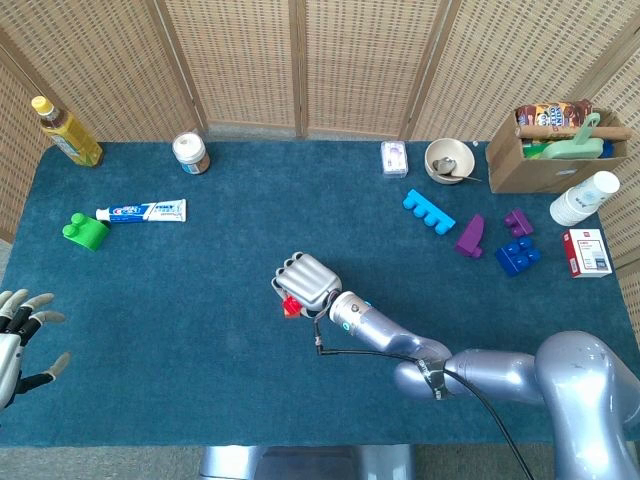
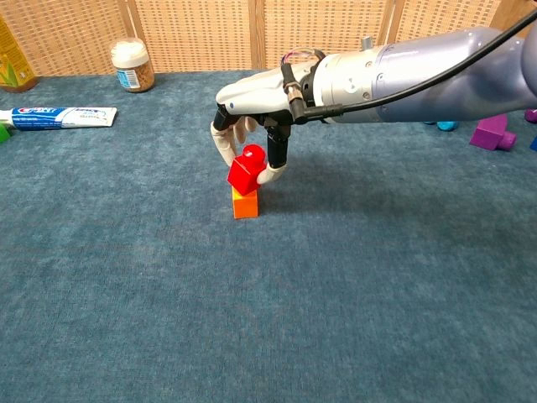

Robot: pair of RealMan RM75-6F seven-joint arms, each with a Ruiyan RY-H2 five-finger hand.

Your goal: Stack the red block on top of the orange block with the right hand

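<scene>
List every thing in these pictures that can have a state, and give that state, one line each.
red block: tilted, pinched by the right hand, resting on the orange block
orange block: upright on the table, under the red block
right hand: holds the red block
left hand: holds nothing, fingers apart
toothpaste tube: lying flat
jar: upright, lid on
bottle: upright, capped

Staged lab tabletop: blue carpet (image 1: pixel 200 300), wicker screens (image 1: pixel 350 60), scattered toy bricks (image 1: pixel 518 255) and groceries (image 1: pixel 65 130).
</scene>
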